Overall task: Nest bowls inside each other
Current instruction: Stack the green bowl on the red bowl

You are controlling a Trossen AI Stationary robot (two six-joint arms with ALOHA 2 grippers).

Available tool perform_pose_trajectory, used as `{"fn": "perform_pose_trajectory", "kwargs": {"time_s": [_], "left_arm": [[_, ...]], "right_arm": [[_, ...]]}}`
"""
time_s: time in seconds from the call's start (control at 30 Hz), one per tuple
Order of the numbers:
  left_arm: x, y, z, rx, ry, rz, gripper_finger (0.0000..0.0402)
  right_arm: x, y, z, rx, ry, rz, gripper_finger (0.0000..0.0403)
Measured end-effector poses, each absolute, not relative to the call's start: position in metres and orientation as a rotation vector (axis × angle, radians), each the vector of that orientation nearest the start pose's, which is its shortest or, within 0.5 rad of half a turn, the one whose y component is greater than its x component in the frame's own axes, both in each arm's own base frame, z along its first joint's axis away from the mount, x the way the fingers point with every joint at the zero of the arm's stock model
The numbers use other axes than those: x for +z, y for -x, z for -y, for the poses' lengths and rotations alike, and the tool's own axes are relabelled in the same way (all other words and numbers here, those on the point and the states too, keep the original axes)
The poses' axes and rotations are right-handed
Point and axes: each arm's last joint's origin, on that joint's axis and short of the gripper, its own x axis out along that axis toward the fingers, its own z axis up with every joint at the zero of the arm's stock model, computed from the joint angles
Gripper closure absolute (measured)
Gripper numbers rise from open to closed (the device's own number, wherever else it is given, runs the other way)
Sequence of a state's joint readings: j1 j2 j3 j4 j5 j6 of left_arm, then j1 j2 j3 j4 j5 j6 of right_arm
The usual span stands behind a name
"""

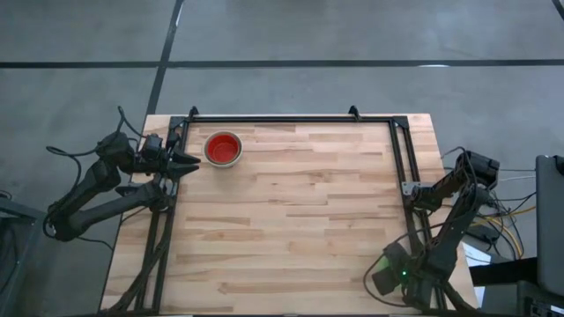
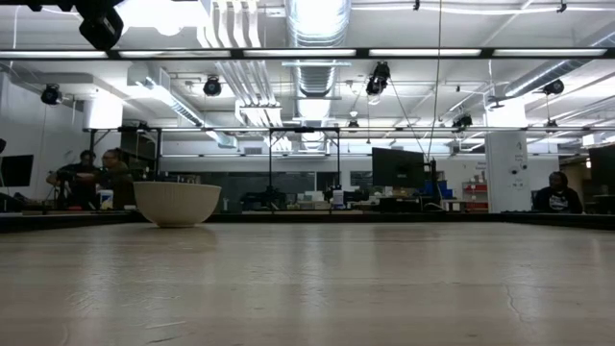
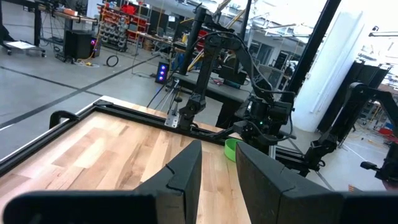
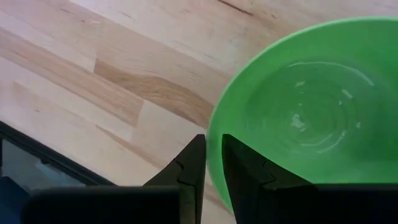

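Right hand (image 4: 212, 163) straddles the rim of a green bowl (image 4: 311, 106) at the bench's (image 1: 300, 211) right edge.
Left hand (image 1: 187, 161), fingers parted and empty, hovers just beside the red-topped bowl stack (image 1: 222, 148) near the far-left corner.

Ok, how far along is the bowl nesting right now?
Looks done: the red bowl sits inside a whitish bowl beside the open left tool. In hand: the right tool straddles the rim of a green bowl at the right edge of the table. Left: carrying it over and nesting it with those two. No other bowls show.
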State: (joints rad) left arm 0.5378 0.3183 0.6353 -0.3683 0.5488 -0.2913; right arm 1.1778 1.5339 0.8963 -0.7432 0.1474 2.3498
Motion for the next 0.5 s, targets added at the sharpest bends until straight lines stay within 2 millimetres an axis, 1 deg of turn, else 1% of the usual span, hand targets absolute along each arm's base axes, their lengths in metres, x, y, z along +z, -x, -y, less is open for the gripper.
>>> {"fn": "perform_pose_trajectory", "kwargs": {"time_s": [0.27, 0.5], "left_arm": [[0.315, -0.073, -0.026, -0.005, 0.318, -0.045, 0.0298], [0.315, -0.073, -0.026, -0.005, 0.318, -0.045, 0.0298]], "right_arm": [[0.164, -0.106, -0.246, -0.712, -1.05, -1.261, 0.0351], [0.164, -0.107, -0.248, -0.701, -1.065, -1.263, 0.0351]]}}
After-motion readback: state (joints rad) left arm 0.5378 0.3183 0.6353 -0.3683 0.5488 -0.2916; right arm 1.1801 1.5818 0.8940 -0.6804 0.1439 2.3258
